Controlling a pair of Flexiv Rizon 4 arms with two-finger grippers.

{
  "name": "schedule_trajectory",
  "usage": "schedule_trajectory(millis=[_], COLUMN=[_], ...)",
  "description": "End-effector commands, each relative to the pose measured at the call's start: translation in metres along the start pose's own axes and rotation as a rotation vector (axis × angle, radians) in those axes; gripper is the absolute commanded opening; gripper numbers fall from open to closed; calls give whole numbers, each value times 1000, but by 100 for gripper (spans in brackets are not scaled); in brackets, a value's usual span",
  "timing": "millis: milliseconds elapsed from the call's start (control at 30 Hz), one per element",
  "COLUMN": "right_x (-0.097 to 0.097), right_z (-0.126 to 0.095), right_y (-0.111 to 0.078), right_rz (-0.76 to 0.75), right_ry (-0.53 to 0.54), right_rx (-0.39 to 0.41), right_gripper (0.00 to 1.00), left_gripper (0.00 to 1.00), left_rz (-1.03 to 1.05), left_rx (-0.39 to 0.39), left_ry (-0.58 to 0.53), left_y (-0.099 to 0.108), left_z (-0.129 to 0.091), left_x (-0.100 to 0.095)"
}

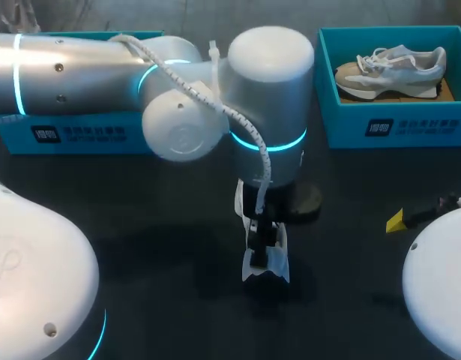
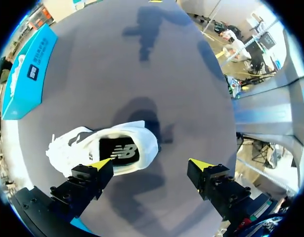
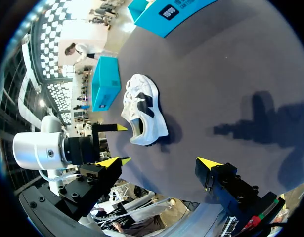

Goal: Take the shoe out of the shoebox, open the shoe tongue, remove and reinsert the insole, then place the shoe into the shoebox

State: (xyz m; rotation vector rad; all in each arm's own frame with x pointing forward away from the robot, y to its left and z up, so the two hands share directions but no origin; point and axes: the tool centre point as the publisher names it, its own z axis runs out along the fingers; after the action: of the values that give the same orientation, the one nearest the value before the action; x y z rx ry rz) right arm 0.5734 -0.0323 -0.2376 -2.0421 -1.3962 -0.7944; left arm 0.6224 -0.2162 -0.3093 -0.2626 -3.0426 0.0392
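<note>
The white shoe (image 1: pixel 265 259) stands upright on its sole near the middle of the dark counter (image 1: pixel 163 225), out of the box. The left arm (image 1: pixel 260 90) reaches in from the left and hangs straight over it, hiding much of it from above. The left jaws are spread wide and hold nothing. In the left wrist view, one yellow fingertip (image 2: pixel 100 163) sits just over the shoe's (image 2: pixel 72 148) opening and the other (image 2: pixel 201 164) is well off to the side over bare counter. The dark insole (image 2: pixel 118 150) shows inside the opening.

The right jaws wait at the right side of the counter, also wide open and empty. One of their yellow fingertips (image 1: pixel 395 222) points toward the middle, and the shoe (image 3: pixel 144 111) lies ahead of them, well apart.

At the far right sits the blue shoebox (image 1: pixel 410 124) with a second shoe (image 1: pixel 391 69) lying in it. A second blue box (image 1: pixel 65 135) stands at the far left, partly behind the left arm.
</note>
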Motion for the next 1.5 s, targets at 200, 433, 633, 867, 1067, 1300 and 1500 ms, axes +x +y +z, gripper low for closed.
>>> schedule_trajectory(millis=[200,433,633,867,1067,1300,1500], right_x=[1,1,1,1,1,1,1], right_z=[-3,-3,-3,-3,-3,-3,-3], right_y=[-7,-7,-7,-7,-7,-7,-7], right_rz=[2,2,2,2,2,2,2], right_ry=[-4,-4,-4,-4,-4,-4,-4], right_rx=[-10,-10,-10,-10,-10,-10,-10], right_gripper=[100,100,100,100,100,100,100], left_gripper=[100,100,100,100,94,88,83], left_rz=[-27,-48,-66,-70,-89,-115,-135], left_rx=[-32,-43,-55,-62,-67,-56,-42], left_ry=[7,28,35,38,17,-1,-14], left_y=[-12,-14,-15,-17,-16,-12,-9], left_z=[22,40,54,65,74,84,88], left_x=[1,-1,-6,-6,0,4,4])
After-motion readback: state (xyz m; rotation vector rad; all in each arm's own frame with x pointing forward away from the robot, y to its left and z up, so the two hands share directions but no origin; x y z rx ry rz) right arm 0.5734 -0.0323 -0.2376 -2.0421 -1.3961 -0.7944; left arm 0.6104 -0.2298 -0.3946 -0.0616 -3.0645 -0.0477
